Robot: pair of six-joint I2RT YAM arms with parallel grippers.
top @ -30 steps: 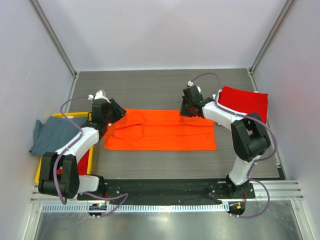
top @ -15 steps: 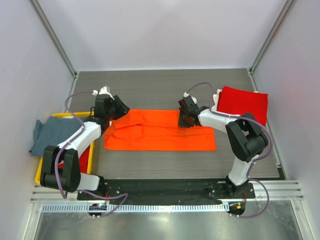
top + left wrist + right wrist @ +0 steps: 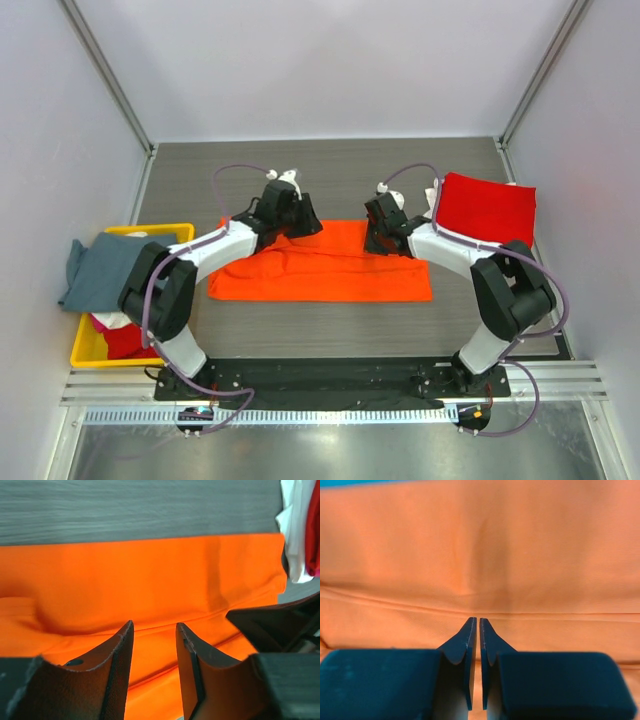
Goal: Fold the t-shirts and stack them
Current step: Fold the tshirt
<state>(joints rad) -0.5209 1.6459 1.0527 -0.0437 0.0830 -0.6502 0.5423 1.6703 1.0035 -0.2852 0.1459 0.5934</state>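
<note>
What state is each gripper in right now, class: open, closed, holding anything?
Left gripper: open, fingers apart above the orange t-shirt, holding nothing.
Right gripper: closed, fingers almost together at the orange t-shirt; a pinch of cloth cannot be told.

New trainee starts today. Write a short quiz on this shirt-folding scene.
1. True or false: the orange shirt lies in the yellow bin.
2. Which one is open? A: left end effector. B: right end effector.
3. Fill in: the folded shirt beside the right arm is ___.
Key: 1 false; 2 A; 3 red.
</note>
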